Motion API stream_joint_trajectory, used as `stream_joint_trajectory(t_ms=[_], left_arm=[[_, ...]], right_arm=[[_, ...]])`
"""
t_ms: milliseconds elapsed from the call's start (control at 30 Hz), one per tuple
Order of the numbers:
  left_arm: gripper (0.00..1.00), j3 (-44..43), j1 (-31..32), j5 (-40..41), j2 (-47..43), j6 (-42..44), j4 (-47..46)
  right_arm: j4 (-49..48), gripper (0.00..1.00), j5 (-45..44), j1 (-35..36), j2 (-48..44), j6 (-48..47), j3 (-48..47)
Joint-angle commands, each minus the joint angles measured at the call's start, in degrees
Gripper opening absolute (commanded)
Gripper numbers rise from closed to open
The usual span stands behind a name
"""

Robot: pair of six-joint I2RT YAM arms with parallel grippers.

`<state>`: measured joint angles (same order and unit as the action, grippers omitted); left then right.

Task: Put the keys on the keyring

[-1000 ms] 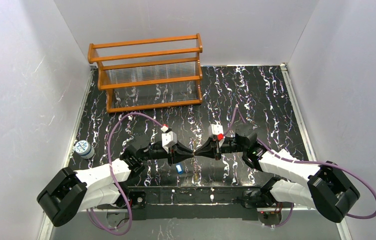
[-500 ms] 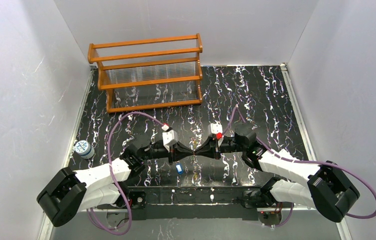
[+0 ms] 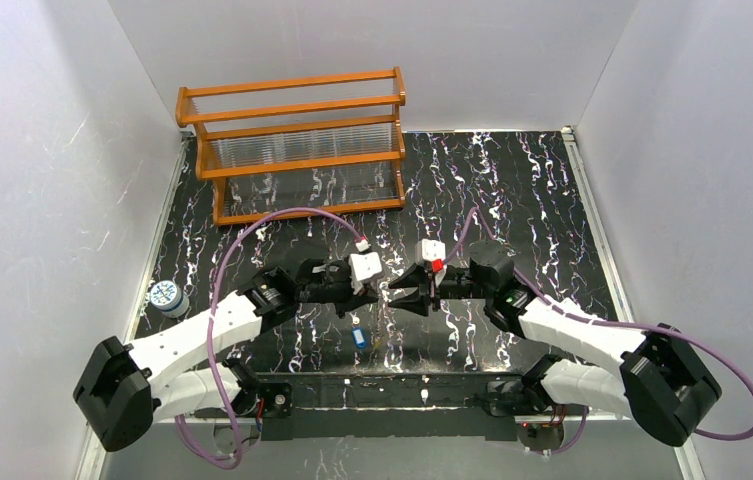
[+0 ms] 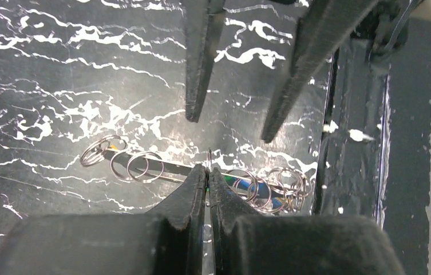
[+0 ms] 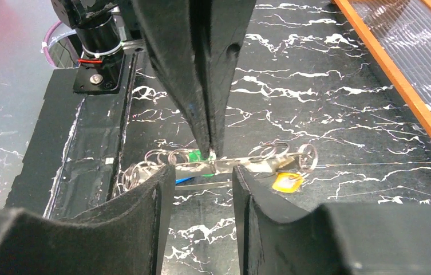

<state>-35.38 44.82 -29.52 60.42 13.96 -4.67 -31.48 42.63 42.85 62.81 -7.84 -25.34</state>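
The two arms meet over the near middle of the table [image 3: 512, 180], tip to tip. The left pincer [image 4: 207, 175] is clenched. A thin sliver of metal stands edge-on at the tips, and I cannot tell whether it is part of the keyring. The right pincer [image 5: 202, 175] is released, its fingers spread wide and nothing between them. It points at the left one from the other side.

The keyring [image 5: 236, 164] is held in the air at the left pincer's tips, stretched out long and narrow. Several small rings [image 4: 144, 166] are strung along it, some bunched at the end nearer the arm bases. The green key [image 5: 197, 156] shows right beside the left pincer's tip. The yellow key [image 5: 287, 182] lies at the far end of the keyring, touching or just beside it. The blue key [image 3: 358, 337] lies at the near end. Whether each key is threaded on the loop or only lies against it cannot be told.

A rack [image 3: 292, 150] stands at the far left of the table, well apart from the arms. A small round tin [image 3: 165, 297] sits at the left edge.
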Motion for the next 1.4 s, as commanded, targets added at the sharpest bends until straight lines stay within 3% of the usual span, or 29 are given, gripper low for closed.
stream_joint_trajectory(t_ms=[0,233,633,1033,1367], left_arm=[[0.0,-5.9,3.3,5.3,1.8,6.1,13.5],[0.0,-7.3,6.7,7.9,4.1,7.0,14.7],[0.0,-5.5,7.1,6.9,2.3,5.2,9.7],[0.0,-5.2,7.4,6.7,2.2,4.4,8.5],[0.0,-5.0,7.5,6.8,2.1,4.1,8.0]], right_arm=[[-3.6,0.48,1.3,-0.1,2.6,1.3,-3.3],[-7.2,0.43,2.8,-0.1,6.0,3.1,-3.2],[-9.5,0.4,6.0,0.0,8.8,3.5,-1.4],[-10.2,0.24,6.6,0.1,11.4,3.5,-1.0],[-7.9,0.27,2.5,0.1,11.2,2.5,-0.9]])
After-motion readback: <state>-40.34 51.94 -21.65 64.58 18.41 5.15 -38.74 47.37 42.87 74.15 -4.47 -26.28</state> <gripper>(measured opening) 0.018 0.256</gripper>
